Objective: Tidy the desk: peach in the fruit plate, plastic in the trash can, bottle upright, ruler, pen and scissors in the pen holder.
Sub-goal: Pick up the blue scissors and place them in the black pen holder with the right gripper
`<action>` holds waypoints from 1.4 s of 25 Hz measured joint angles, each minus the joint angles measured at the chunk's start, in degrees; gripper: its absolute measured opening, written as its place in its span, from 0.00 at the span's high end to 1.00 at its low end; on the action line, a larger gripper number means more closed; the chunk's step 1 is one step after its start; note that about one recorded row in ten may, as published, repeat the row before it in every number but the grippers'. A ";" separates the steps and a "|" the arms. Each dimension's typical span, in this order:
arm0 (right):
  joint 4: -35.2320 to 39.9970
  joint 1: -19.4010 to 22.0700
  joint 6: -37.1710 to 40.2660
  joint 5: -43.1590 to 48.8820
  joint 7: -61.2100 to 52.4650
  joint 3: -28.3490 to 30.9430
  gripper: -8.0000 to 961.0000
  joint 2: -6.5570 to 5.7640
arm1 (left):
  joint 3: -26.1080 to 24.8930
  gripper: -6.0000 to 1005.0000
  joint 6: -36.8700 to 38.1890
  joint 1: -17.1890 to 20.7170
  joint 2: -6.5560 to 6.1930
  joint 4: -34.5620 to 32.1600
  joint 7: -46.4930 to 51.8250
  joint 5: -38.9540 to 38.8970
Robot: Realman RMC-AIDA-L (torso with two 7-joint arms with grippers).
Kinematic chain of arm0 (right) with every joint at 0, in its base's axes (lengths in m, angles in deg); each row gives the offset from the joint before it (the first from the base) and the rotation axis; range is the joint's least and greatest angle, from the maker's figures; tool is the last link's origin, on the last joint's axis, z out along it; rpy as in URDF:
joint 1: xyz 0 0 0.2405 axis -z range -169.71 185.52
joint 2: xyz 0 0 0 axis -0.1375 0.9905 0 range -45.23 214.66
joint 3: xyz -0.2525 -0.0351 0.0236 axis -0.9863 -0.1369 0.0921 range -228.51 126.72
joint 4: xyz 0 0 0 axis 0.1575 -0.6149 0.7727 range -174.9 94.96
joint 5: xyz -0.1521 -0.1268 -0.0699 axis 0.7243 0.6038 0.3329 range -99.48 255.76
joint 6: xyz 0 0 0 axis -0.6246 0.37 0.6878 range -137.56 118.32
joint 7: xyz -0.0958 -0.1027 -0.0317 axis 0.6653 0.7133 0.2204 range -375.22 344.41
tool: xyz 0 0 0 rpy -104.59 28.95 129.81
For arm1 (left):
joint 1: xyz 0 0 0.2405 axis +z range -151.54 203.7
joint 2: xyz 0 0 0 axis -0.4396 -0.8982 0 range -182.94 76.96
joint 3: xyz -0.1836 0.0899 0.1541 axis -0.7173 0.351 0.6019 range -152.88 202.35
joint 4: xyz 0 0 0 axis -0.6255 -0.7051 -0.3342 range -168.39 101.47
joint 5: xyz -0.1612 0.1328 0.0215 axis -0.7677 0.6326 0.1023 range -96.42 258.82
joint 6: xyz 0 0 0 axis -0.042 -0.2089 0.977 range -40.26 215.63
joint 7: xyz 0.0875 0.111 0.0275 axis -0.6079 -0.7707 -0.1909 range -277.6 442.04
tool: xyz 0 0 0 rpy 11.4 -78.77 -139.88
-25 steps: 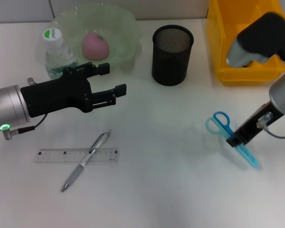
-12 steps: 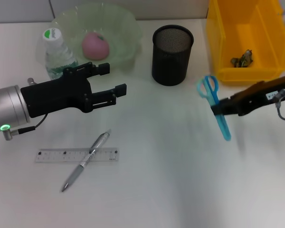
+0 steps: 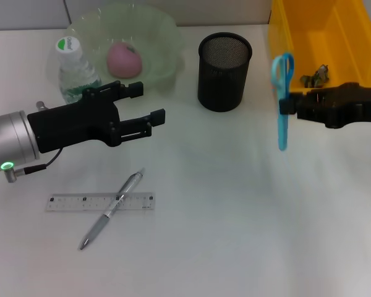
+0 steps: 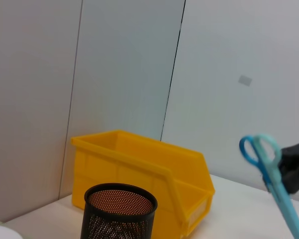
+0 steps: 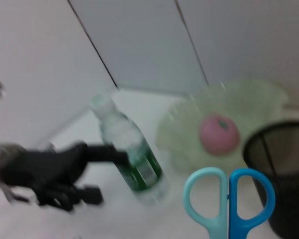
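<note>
The right end effector (image 3: 289, 106) grips the blue scissors (image 3: 282, 102) up in the air, handles up, blades pointing down. The black mesh pen holder (image 3: 224, 71) stands just beside, toward the robot's left. The left end effector (image 3: 142, 105) hangs open by the bottle (image 3: 74, 71).

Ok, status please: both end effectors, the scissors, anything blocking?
Right end effector shut on scissors, airborne right of pen holder. Left end effector open, idle near bottle. Path clear.
</note>
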 joint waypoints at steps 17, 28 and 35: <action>-31.70 -3.47 -2.44 -32.76 40.09 4.26 0.77 0.08 | 0.41 0.22 0.29 -0.26 0.11 1.35 0.00 -0.02; -46.75 -7.59 -4.36 -43.91 57.17 4.18 0.77 0.23 | 0.62 0.22 5.46 -0.81 0.09 1.46 0.00 -0.09; -47.74 -11.31 -8.77 -46.71 60.34 3.67 0.77 0.26 | 0.62 0.22 5.49 -1.07 0.09 1.46 0.00 -0.09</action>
